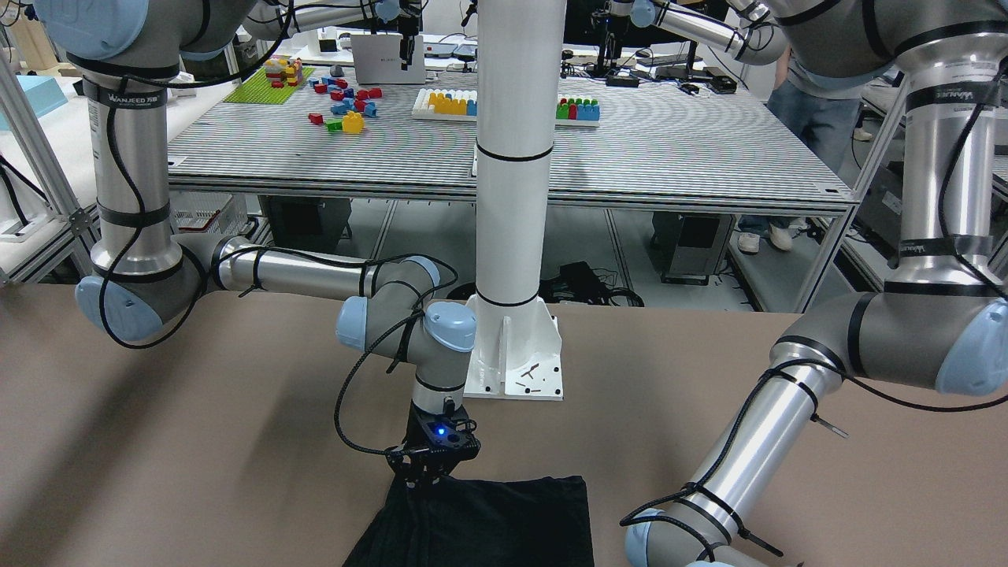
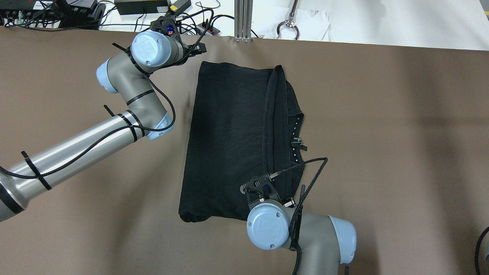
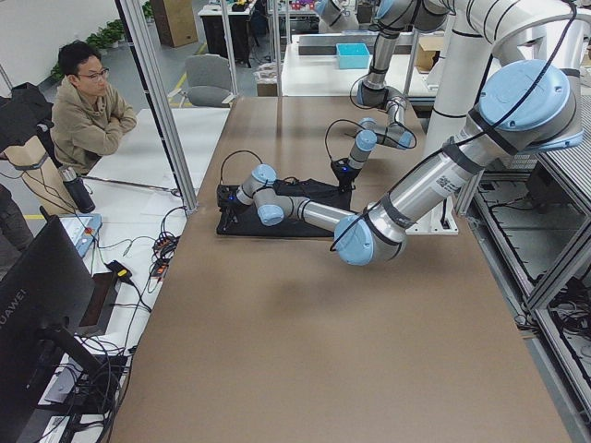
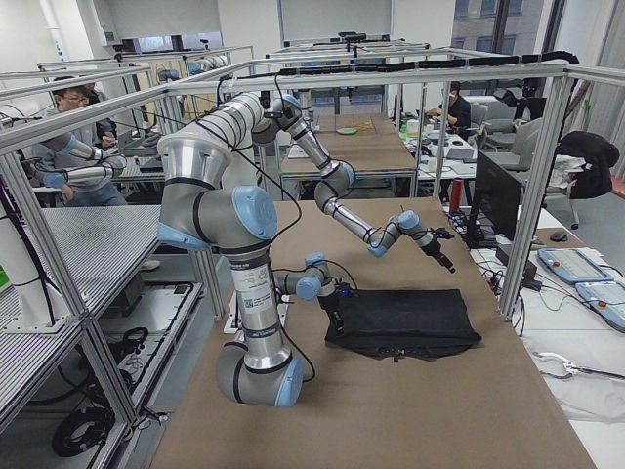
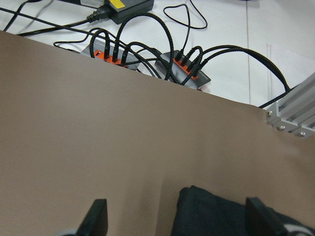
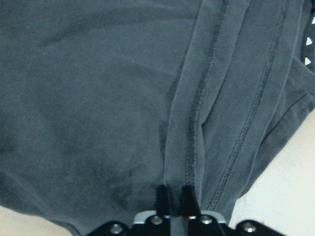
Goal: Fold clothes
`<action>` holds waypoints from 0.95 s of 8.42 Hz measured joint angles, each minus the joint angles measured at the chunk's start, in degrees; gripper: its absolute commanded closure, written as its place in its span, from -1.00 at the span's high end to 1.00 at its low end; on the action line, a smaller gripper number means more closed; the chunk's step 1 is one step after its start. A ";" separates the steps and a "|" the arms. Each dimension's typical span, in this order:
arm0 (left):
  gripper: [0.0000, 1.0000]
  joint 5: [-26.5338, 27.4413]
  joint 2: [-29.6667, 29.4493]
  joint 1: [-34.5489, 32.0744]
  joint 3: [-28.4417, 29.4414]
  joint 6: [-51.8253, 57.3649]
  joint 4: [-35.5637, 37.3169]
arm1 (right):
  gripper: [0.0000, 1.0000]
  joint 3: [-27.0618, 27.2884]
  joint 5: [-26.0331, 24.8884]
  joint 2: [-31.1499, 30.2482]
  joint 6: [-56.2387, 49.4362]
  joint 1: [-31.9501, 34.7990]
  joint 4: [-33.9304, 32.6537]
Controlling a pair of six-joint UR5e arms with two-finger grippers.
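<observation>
The right pincer (image 6: 174,195) is pinched shut on the black shirt (image 2: 229,133). Its two tips are almost together, and a thin strip of cloth is caught between them. That strip is the stitched edge (image 6: 199,113) of a flap folded over the shirt's right side. The pincer has the near end of that edge, the end close to the robot. From there the edge runs straight away from the robot, toward the far side of the surface (image 2: 382,133).

The shirt lies flat in the middle of the surface. It is longer from near to far than from side to side. Most of it lies to the left of the right pincer. The neck hole (image 2: 296,130) pokes out from under the flap on the right.

The left pincer (image 5: 178,217) is wide open and holds nothing. It is at the far left corner (image 5: 211,211) of the shirt, and that corner shows between its two tips. I can't tell if the tips touch the surface there.

So each arm has its own end of the shirt. The right one is at the near end and the left one is at the far end. The far end of the stitched edge is closer to the left arm, but the left pincer is at the other corner, not on the flap.

My guess is that the right pincer will pull the cloth it holds a short way to the right.
</observation>
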 measured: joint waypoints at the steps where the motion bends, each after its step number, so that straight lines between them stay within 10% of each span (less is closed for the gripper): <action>1: 1.00 0.01 0.00 0.07 0.00 -0.02 0.00 | -1.00 0.38 0.45 0.04 -0.36 0.73 -0.12; 8: 1.00 0.30 -0.17 1.53 -0.32 -1.14 -0.07 | -0.85 11.52 3.12 -12.70 9.23 -1.15 -0.35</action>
